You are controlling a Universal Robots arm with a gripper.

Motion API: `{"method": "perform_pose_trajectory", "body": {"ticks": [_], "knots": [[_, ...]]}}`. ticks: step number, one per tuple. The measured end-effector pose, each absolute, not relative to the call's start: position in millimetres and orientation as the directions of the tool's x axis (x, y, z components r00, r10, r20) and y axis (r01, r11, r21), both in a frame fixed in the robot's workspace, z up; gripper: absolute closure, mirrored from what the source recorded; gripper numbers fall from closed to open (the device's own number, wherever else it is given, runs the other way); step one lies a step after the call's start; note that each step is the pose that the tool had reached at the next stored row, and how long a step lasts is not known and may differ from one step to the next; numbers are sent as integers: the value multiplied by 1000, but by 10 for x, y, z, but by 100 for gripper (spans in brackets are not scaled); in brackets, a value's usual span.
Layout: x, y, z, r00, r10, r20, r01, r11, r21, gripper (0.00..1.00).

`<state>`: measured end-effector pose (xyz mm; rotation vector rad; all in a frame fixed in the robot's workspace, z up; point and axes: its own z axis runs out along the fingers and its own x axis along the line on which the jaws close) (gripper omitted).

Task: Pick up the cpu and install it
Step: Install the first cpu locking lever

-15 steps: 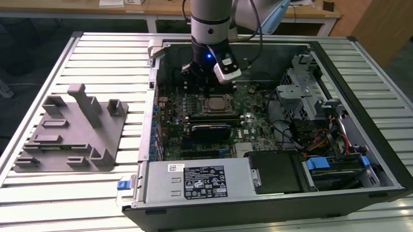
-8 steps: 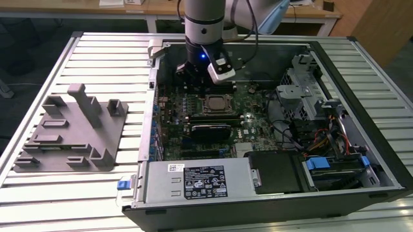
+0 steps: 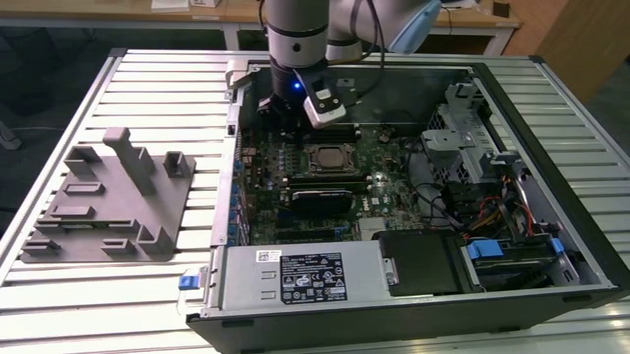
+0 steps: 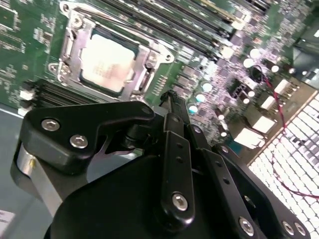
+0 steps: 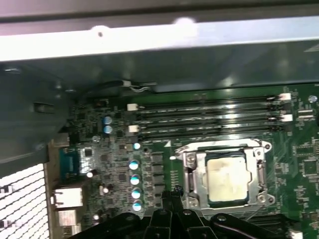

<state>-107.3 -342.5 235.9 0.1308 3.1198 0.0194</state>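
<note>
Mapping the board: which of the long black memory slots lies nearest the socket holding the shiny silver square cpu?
The long black memory slot bordering the metal-framed socket around the shiny silver square cpu; some others lie beyond it, toward the grey case wall.

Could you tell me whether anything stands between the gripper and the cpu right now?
Nothing visible does. The cpu already lies in the metal-framed socket, its top bare. The gripper hangs above the board beside it, with only open air between.
</note>
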Motion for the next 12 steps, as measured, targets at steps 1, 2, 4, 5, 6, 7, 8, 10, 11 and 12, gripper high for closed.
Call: {"method": "perform_pose_trajectory", "body": {"ticks": [1, 2, 4, 5, 6, 7, 8, 10, 11, 12], "knots": [[-1090, -3425, 2358, -996, 84, -19, 84, 996, 13, 89], [-1104, -3425, 2359, -996, 84, -19, 84, 996, 14, 89], [-1122, -3426, 2359, -996, 84, -18, 84, 996, 17, 89], [-1131, -3426, 2358, -996, 84, -18, 84, 996, 21, 89], [-1140, -3426, 2359, -996, 84, -17, 84, 996, 27, 89], [-1147, -3426, 2358, -996, 84, -17, 84, 996, 35, 89], [-1155, -3426, 2358, -996, 84, -16, 83, 996, 43, 89], [-1171, -3427, 2358, -996, 85, -15, 84, 995, 60, 89], [-1179, -3427, 2358, -996, 85, -14, 84, 994, 71, 89], [-1185, -3428, 2359, -996, 85, -13, 84, 993, 83, 89]]}}
